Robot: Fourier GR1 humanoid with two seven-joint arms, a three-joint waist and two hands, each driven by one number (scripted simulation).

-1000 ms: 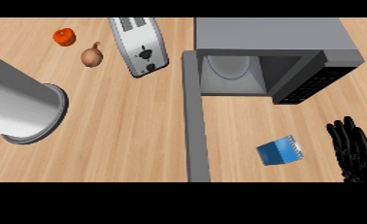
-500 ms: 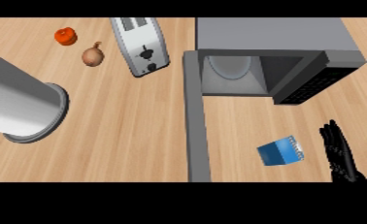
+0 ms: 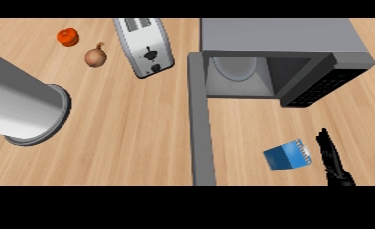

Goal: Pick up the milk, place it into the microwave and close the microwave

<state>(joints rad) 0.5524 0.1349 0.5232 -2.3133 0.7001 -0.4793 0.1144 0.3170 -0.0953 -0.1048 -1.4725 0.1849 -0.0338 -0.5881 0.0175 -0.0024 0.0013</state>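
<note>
- The milk (image 3: 288, 155), a small blue carton near the counter's (image 3: 132, 139) front edge, looks light and rigid.
- Right hand (image 3: 331, 159) just beside it, fingers straight; best clasped across its flat sides.

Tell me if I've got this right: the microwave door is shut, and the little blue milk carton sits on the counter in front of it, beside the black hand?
Not quite: the microwave door is open, swung out toward the robot, as the head view shows. The rest holds: the blue milk carton sits on the counter in front of it, beside the right hand.
</note>
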